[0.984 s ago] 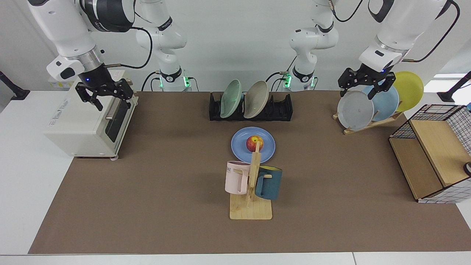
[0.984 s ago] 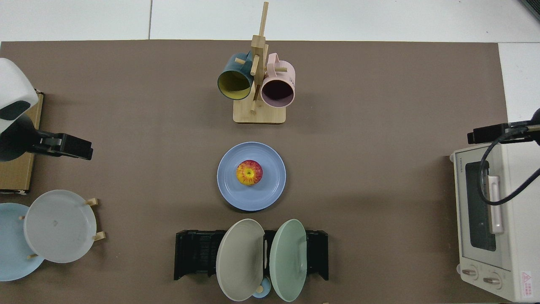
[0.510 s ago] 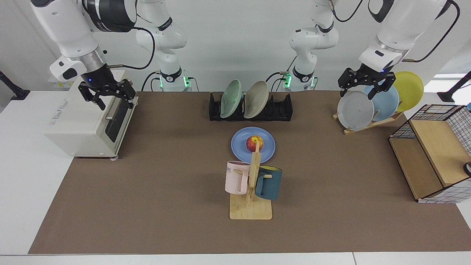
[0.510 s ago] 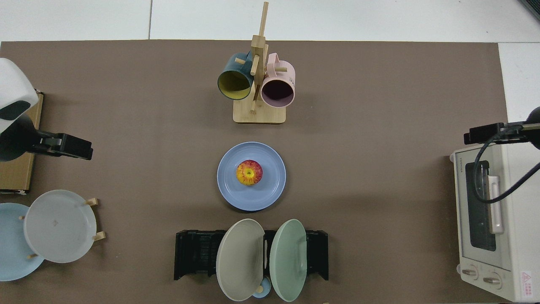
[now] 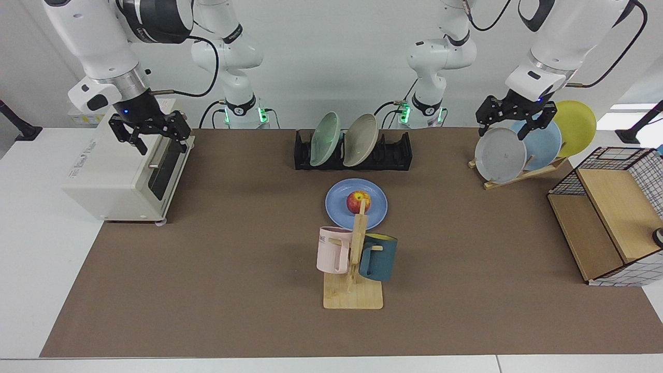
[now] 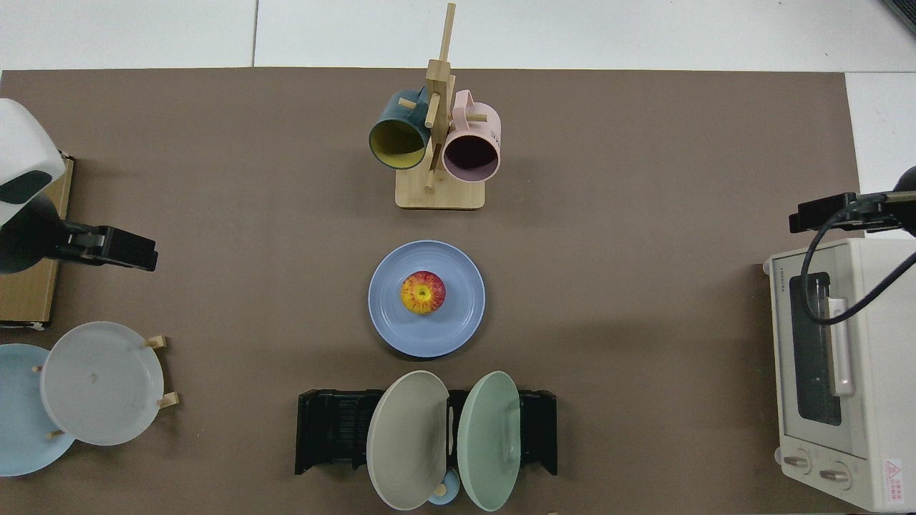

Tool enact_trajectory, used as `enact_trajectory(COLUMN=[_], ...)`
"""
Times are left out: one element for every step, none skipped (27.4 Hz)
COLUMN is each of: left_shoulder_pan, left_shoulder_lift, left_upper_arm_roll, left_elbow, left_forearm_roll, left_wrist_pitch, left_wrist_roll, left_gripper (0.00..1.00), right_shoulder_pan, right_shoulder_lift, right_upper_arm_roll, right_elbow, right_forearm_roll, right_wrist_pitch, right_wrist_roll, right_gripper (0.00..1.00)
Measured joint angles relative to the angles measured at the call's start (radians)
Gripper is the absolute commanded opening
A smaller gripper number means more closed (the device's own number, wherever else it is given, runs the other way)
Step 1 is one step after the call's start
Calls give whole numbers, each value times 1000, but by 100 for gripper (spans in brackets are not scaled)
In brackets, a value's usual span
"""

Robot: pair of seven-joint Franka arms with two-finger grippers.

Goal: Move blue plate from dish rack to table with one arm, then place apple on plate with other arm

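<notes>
The blue plate (image 5: pixel 374 213) (image 6: pixel 458 325) lies flat on the table's brown mat (image 5: pixel 233 259), in front of the black dish rack (image 5: pixel 398 151) (image 6: pixel 329 429). The red and yellow apple (image 5: pixel 357 201) (image 6: pixel 423 292) sits at the plate's centre. My right gripper (image 5: pixel 159 143) (image 6: pixel 823 213) hangs open and empty above the toaster oven. My left gripper (image 5: pixel 502 132) (image 6: pixel 129 250) hangs open and empty high above the mat beside the wire basket. Both are far from the plate.
A green plate (image 5: pixel 325 139) and a beige plate (image 5: pixel 360 140) stand in the dish rack. A mug tree (image 5: pixel 354 269) with a pink and a dark blue mug stands just in front of the blue plate. Toaster oven (image 5: pixel 119 176), wooden stand with grey plate (image 5: pixel 500 155), wire basket (image 5: pixel 616 217).
My right gripper has shifted slightly above the toaster oven. The left arm, the plate and the apple have not moved.
</notes>
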Motion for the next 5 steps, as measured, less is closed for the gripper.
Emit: enact_trajectory(left_shoulder_pan=[0,0,0,0,0], left_shoulder_lift=[0,0,0,0,0], left_upper_arm_roll=[0,0,0,0,0], left_elbow=[0,0,0,0,0], left_forearm_roll=[0,0,0,0,0], left_wrist_pitch=[0,0,0,0,0], left_wrist_roll=[0,0,0,0,0], left_gripper=[100,100,100,100,100], right_shoulder_pan=[0,0,1,2,3], right_shoulder_lift=[3,6,8,9,10], right_upper_arm_roll=[-1,-2,-3,-3,-3], right_elbow=[1,3,4,5,6], right_forearm_roll=[0,0,0,0,0], right_wrist_pitch=[0,-1,-1,-2,-2], right_wrist_roll=[9,18,26,32,37], right_gripper=[100,100,100,100,100])
